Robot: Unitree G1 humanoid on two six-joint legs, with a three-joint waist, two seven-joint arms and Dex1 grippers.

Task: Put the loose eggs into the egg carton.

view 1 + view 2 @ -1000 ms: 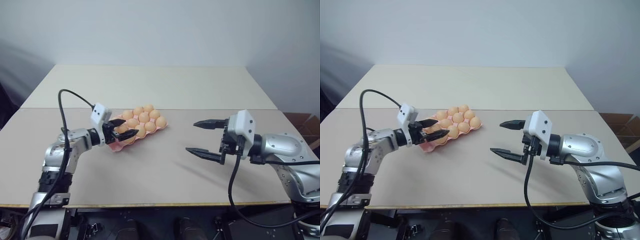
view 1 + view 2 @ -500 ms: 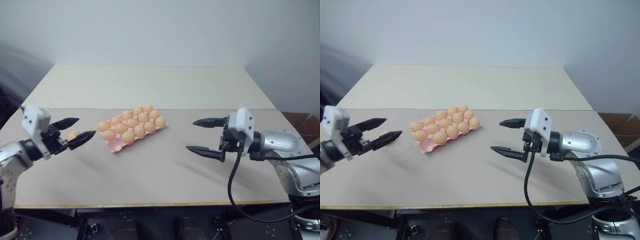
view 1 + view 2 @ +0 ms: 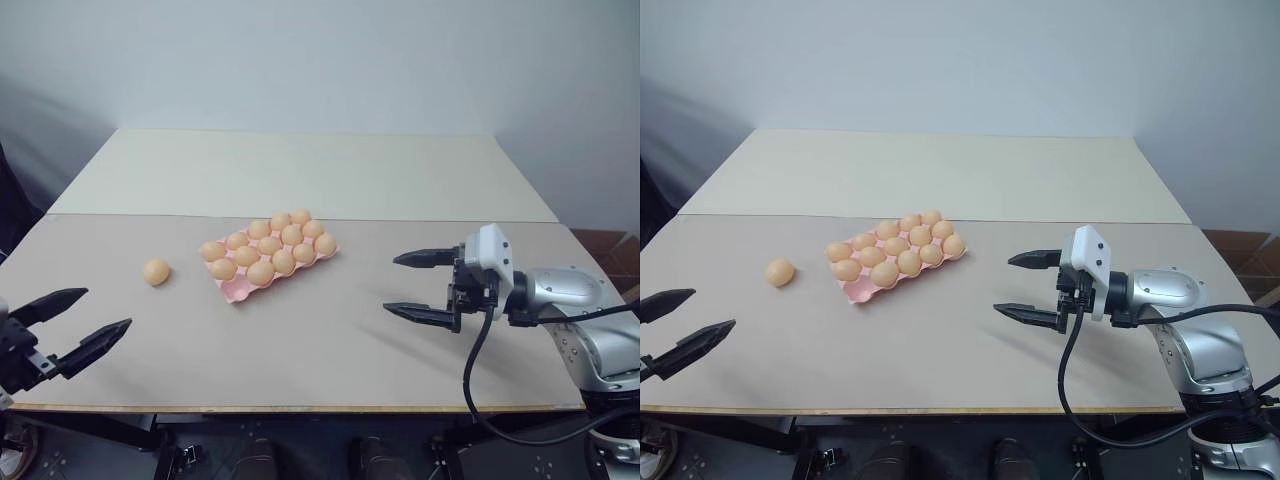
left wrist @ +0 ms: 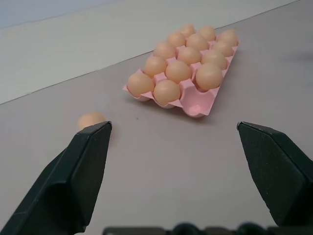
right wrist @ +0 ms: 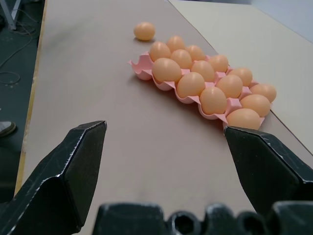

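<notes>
Pale pink egg carton [image 3: 272,254] mid-table, one near-corner cup vacant; loose egg [image 3: 155,271] just left. Left gripper [image 3: 68,333] and right gripper [image 3: 424,286] spread, empty. Next: grasp egg, seat in cup.

The left gripper [image 3: 78,333] sat at the picture's corner, its arm cut off by the edge behind the fingers. In the left wrist view, the loose egg [image 4: 91,120] just beyond one fingertip was half covered by that finger. The egg carton [image 5: 146,62] ahead of the right gripper [image 3: 416,285] had one corner cup that was plainly empty.
</notes>
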